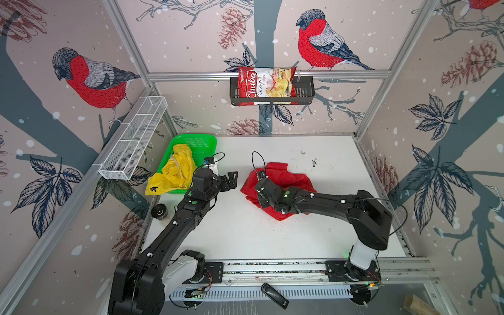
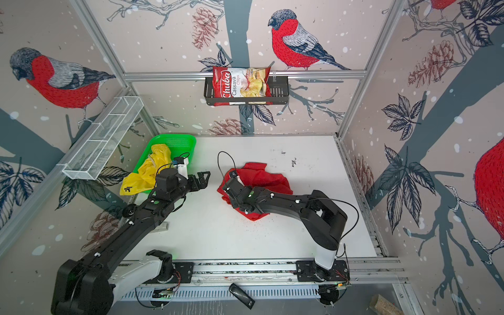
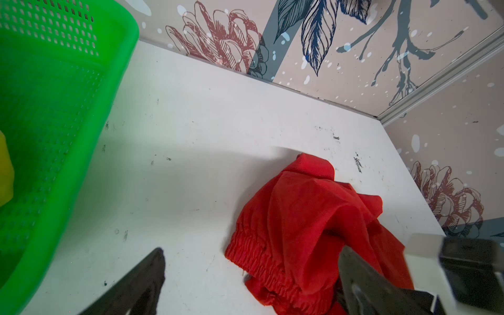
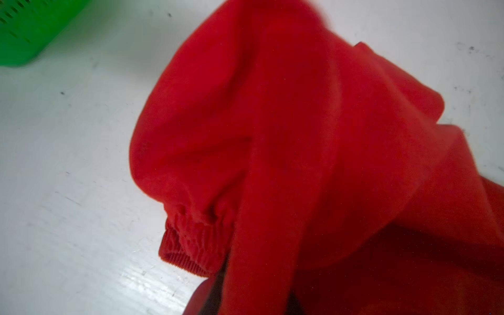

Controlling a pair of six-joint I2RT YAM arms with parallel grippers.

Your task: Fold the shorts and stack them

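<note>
The right gripper (image 1: 262, 178) is closed on a fold of the red shorts (image 1: 286, 177), which lie crumpled mid-table. The left gripper (image 1: 231, 180) (jaws spread, empty) is poised just beside their left edge. Farther back, the yellow shorts (image 1: 177, 171) are draped over the green basket (image 1: 201, 139).

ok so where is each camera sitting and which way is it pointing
both top views: high behind the robot, looking down on the table; left arm, right arm, left gripper and right gripper all show
left wrist: on the left arm, looking past its open gripper at the red shorts
right wrist: on the right arm, close over the red shorts; a fold runs into its gripper
shared: both wrist views catch the red waistband and the green basket
</note>
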